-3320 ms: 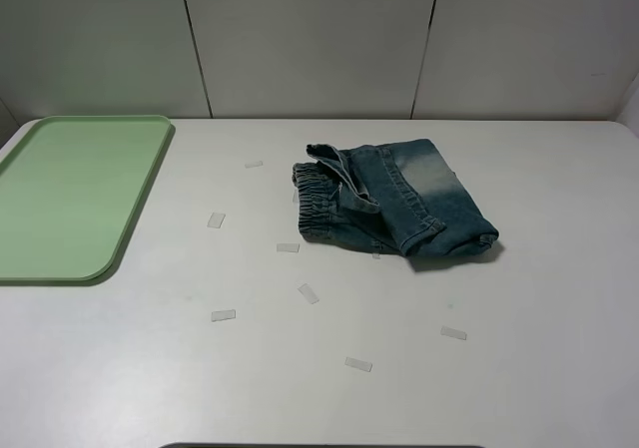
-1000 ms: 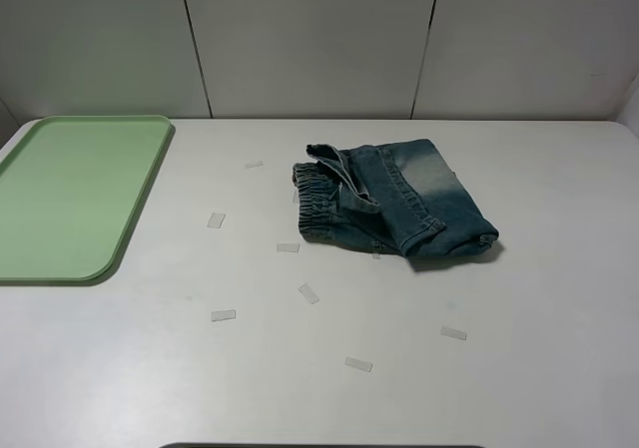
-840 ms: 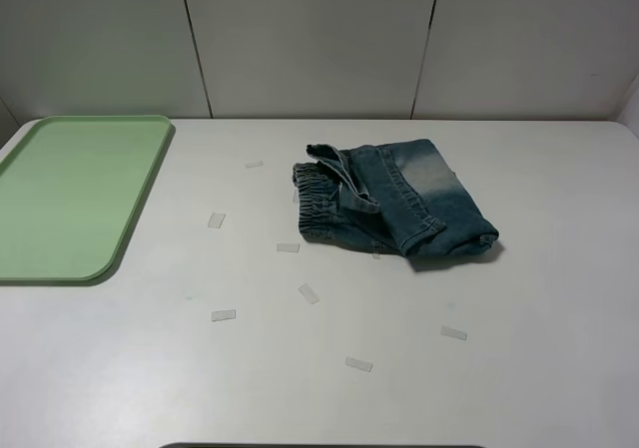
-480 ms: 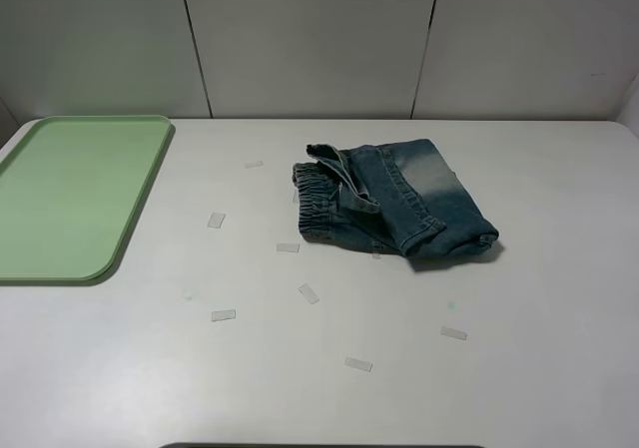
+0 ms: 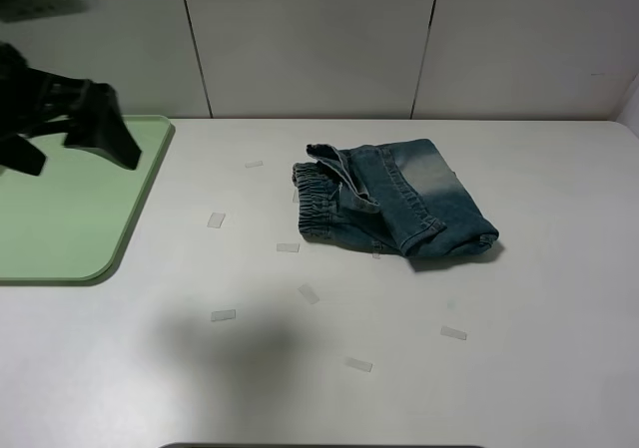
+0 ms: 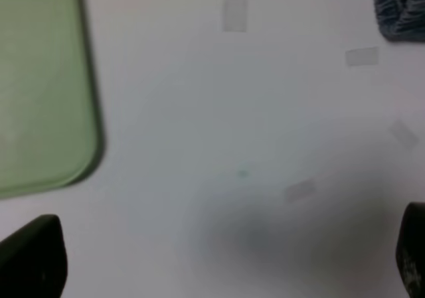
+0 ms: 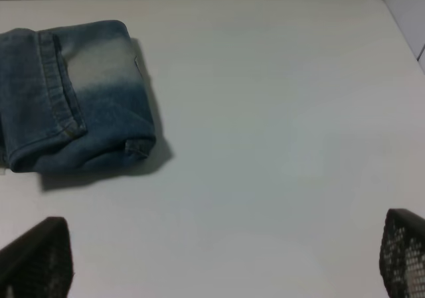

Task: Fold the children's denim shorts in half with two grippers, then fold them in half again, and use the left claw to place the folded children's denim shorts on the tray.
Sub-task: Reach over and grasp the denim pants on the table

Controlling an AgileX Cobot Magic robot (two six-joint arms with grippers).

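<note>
I am taking the high camera as my dial and starting nearest to me. Short tape strips (image 5: 357, 364) are lying scattered on the white table (image 5: 539, 368) from 4 round to 10 o'clock. Just off centre toward 3 o'clock, the children's denim shorts (image 5: 399, 204) are resting in a loose, partly doubled heap. Their gathered waistband (image 5: 318, 209) is facing 9 o'clock and a faded patch is lying toward 1 o'clock. Nothing is touching them.

At 9 o'clock the tray (image 5: 60, 228) is sitting well apart from the shorts, with nothing lying in it. Farthest back, at 10 o'clock, the left arm (image 5: 50, 104) is showing blurred over the tray's far end.

The left gripper (image 6: 222, 255) is standing wide, with only bare table between its tips. The right gripper (image 7: 219, 258) is likewise spread wide and holding nothing, looking onto the hem end of the shorts. It is not appearing in the high view.

I am judging this to be the approach, with the first fold not yet begun. The next move calls for bringing the left gripper alone down onto the waistband end of the shorts, pinching through the denim without dragging the heap.
</note>
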